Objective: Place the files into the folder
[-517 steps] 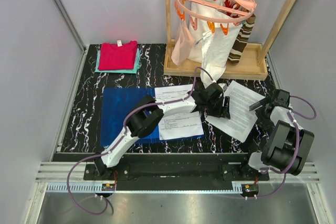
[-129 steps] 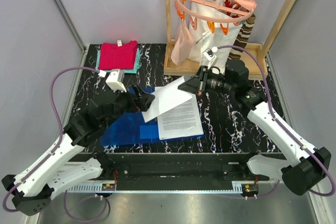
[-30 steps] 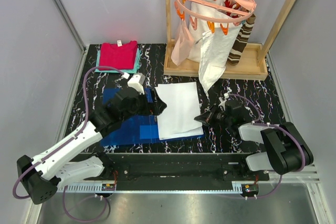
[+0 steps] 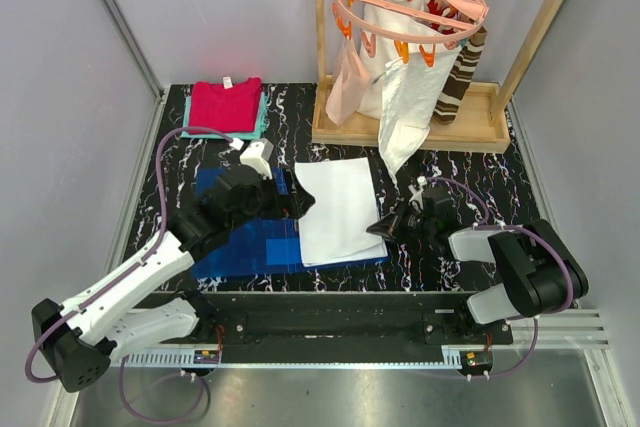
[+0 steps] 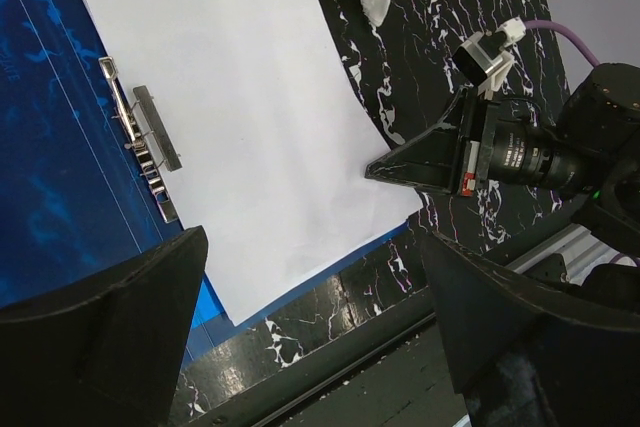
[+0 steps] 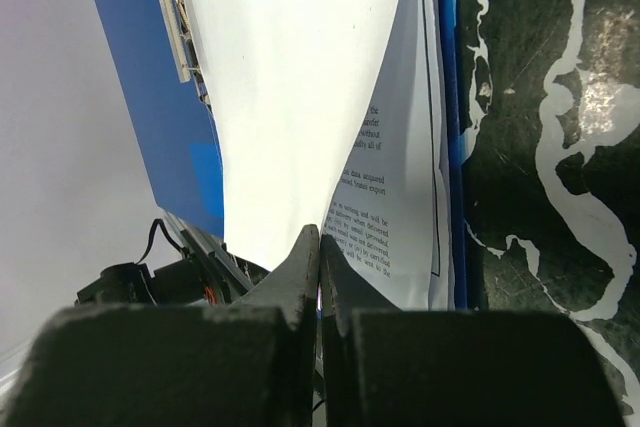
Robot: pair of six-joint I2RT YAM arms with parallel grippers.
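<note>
While atop the folder (image 4: 235, 247), files' (image 4: 338, 209) long axis near-to-far; right gripper (image 4: 378, 230) tight on their edge, left gripper (image 4: 292, 207) agape.

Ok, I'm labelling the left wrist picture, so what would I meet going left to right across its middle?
Glossy royal-blue plastic folder → silver metal clip bar → white paper sheets → right arm's black hand, at the sheets' right edge.

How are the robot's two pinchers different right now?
The left gripper is wide open; the right gripper is shut. The left gripper hovers over the blue folder holding nothing; the right gripper seems to pinch the edge of the paper sheet. Both have black fingers.
</note>
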